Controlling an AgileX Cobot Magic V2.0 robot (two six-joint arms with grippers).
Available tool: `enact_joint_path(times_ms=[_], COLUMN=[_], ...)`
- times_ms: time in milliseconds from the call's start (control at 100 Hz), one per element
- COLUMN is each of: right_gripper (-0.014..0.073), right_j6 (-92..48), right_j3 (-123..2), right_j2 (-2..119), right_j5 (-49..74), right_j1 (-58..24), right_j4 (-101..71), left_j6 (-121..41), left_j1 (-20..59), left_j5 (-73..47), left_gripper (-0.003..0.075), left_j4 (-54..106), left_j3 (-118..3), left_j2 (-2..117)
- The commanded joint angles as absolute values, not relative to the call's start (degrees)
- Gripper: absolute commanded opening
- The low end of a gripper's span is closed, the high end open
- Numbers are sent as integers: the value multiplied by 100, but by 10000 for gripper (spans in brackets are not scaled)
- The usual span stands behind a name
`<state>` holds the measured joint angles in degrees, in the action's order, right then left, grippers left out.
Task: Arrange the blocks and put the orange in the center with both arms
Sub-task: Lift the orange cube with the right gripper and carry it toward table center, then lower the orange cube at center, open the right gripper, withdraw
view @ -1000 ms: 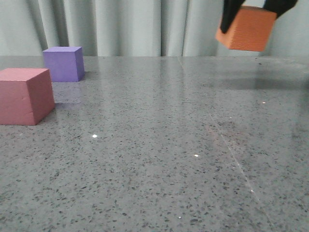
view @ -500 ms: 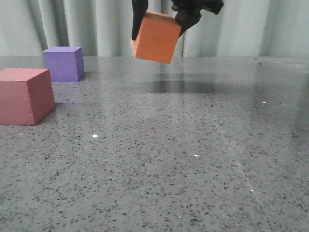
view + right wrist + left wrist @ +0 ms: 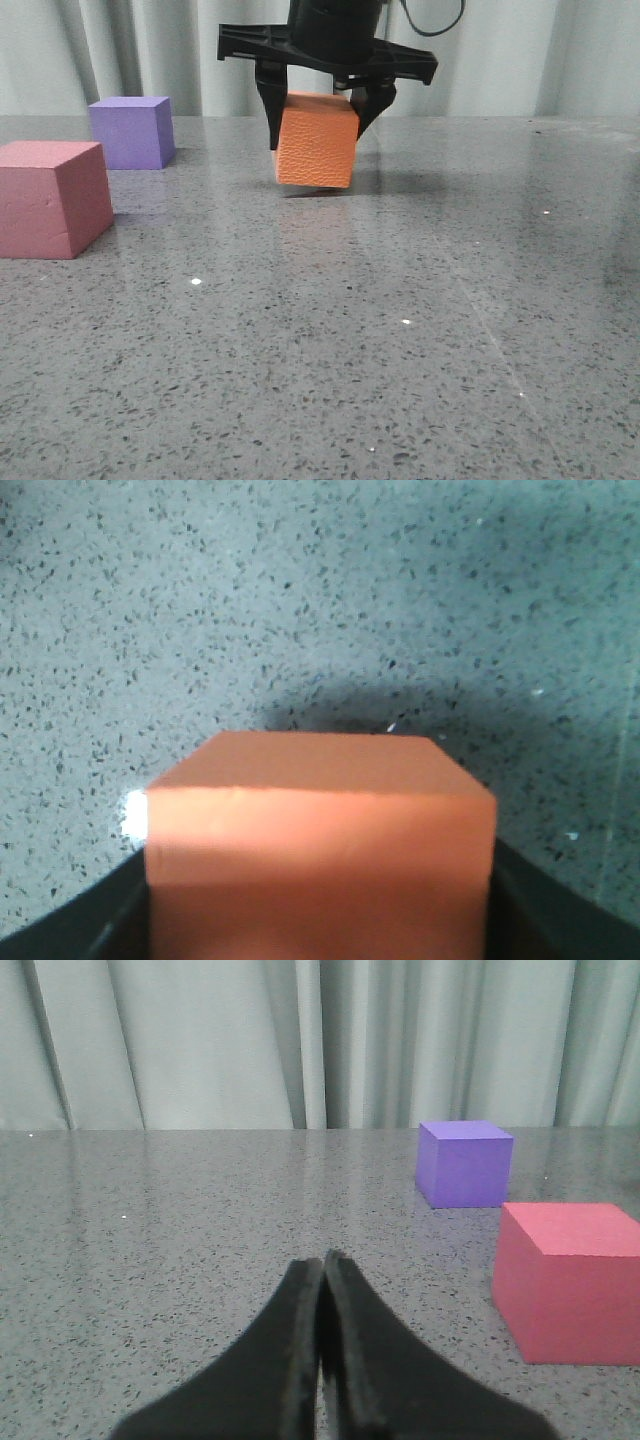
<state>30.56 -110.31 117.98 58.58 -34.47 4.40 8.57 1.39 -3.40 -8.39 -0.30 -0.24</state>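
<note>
Orange cube (image 3: 316, 141): upper middle of the front view, pinched between two black fingers that come down on either side of it. Its pebbled face looks toward the camera. The bottom edge sits right at the tabletop, slightly tilted; whether it actually touches I cannot tell from here.

Right gripper (image 3: 318, 108): clamped on the orange cube, one finger on each flank, with a wide black crossbar above it in the top centre of the front view. In the right wrist view the orange cube (image 3: 320, 852) fills the lower half of the frame, dark finger parts at both lower corners and a shadow on the stone beyond it.

Left gripper (image 3: 322, 1305): bottom centre of the left wrist view, the two black fingers pressed flat together with nothing between them, low over the table.

Pink-red cube (image 3: 52, 197): left edge of the front view, resting on the table, well apart from the orange one.

Purple cube (image 3: 132, 131): upper left of the front view, farther back than the pink-red cube and near it, not touching.

Table (image 3: 400, 330): grey speckled stone, glossy.

Curtain (image 3: 150, 50): pale, pleated, across the top of the front view.
</note>
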Motion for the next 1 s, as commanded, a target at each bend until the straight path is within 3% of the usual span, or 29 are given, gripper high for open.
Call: enact_joint_path(times_ms=[0,250,580,990], right_gripper=[280,298,587,597], right_j6=[3072,3088,3110,3044], right_j3=[-11229,-11229,-11229,-11237], right_j2=[11441,11441,11441,11221], right_j5=[5667,5594,5624,5499], right_j1=[-3458,-3458,-3458,-3458], right_j4=[398,296,275,277], left_j6=[901,901,901,901], left_j1=[175,175,175,175], left_j5=[87,87,87,87], left_gripper=[-19,-19,-19,-19], left_j4=[-795,-795,-795,-795], left_j3=[290,290,290,290], left_j2=[-211,-211,-211,-211])
